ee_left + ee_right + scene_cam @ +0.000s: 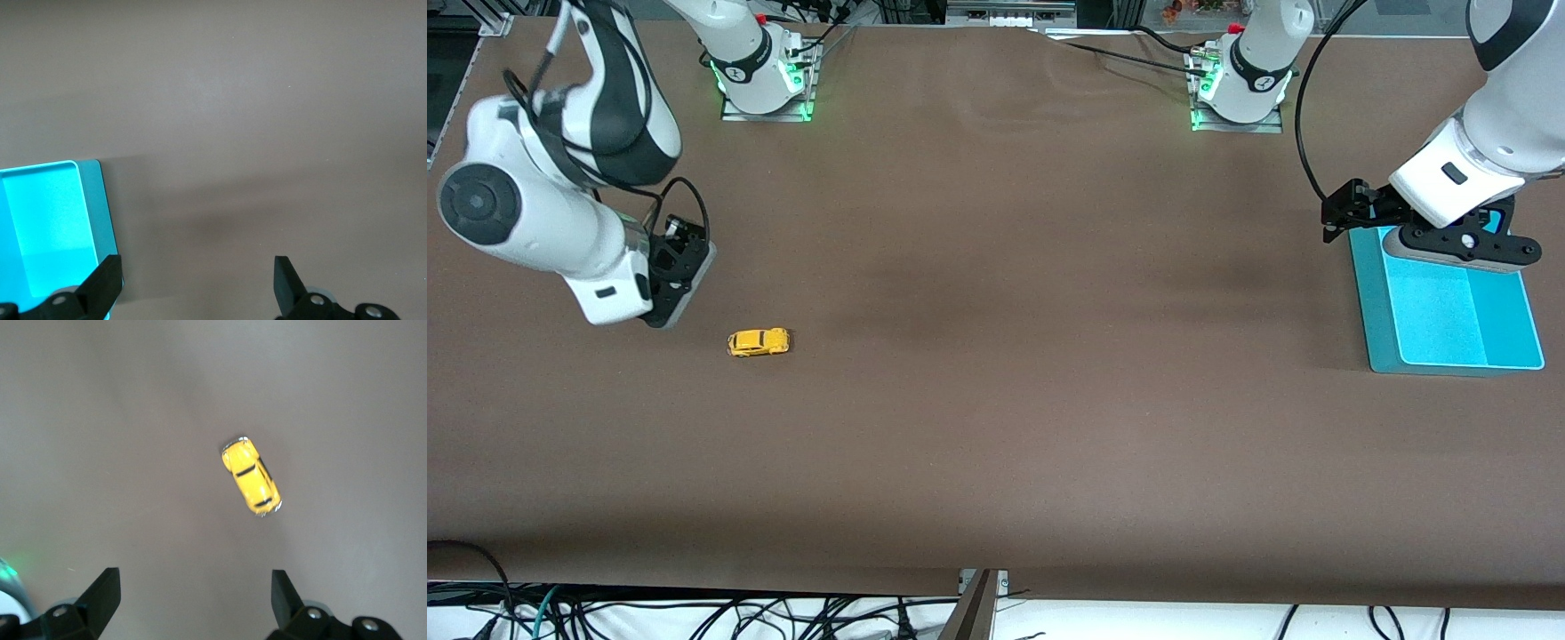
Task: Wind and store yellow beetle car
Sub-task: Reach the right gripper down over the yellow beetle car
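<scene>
Sitting alone on my brown bench (996,400) toward the right arm's end, tiny yellow beetle car (759,342), right gripper (193,600) released above, left gripper (198,283) released over shallow turquoise plastic tray (1376,302) edge, open bench between.

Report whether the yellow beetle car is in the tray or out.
Out. The yellow beetle car sits on the bare table toward the right arm's end; the turquoise tray holds nothing visible.

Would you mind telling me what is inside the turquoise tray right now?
The turquoise tray shows only bare bottom where visible. The left gripper, open, hovers over its edge, and the arm hides one end. The yellow beetle car sits on the table, under the open right gripper.
</scene>
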Robot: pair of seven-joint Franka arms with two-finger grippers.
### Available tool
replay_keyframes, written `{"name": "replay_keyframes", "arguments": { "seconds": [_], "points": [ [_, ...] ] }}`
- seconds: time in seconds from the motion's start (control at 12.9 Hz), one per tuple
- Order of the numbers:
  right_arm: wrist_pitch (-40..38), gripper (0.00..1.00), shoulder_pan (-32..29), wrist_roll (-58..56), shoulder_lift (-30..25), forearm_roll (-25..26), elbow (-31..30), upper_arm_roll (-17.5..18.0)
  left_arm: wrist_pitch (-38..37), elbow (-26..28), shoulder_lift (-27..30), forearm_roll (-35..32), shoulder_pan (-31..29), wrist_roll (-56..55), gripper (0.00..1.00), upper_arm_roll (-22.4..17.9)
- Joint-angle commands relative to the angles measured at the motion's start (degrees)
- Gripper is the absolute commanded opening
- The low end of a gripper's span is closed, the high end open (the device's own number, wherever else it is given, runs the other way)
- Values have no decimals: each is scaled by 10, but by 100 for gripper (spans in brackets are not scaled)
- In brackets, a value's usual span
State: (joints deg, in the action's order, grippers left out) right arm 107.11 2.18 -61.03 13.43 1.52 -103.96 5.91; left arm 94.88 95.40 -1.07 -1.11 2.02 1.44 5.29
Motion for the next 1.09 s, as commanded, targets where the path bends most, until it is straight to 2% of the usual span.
{"name": "replay_keyframes", "arguments": {
  "seconds": [0.0,0.31,0.62,1.01],
  "points": [
    [92,100,-11,-147,25,8,-40,3,-13,-18,-7,-14,0,-1,100,0],
    [206,100,-25,-282,76,2,-73,3,-13,-21,-7,-13,4,-2,100,4],
    [251,99,-25,-288,117,2,-74,3,-12,-21,-7,-12,5,1,100,3],
    [326,98,-25,-287,122,2,-130,3,-13,-21,-7,-12,4,1,100,2]
  ]
}}
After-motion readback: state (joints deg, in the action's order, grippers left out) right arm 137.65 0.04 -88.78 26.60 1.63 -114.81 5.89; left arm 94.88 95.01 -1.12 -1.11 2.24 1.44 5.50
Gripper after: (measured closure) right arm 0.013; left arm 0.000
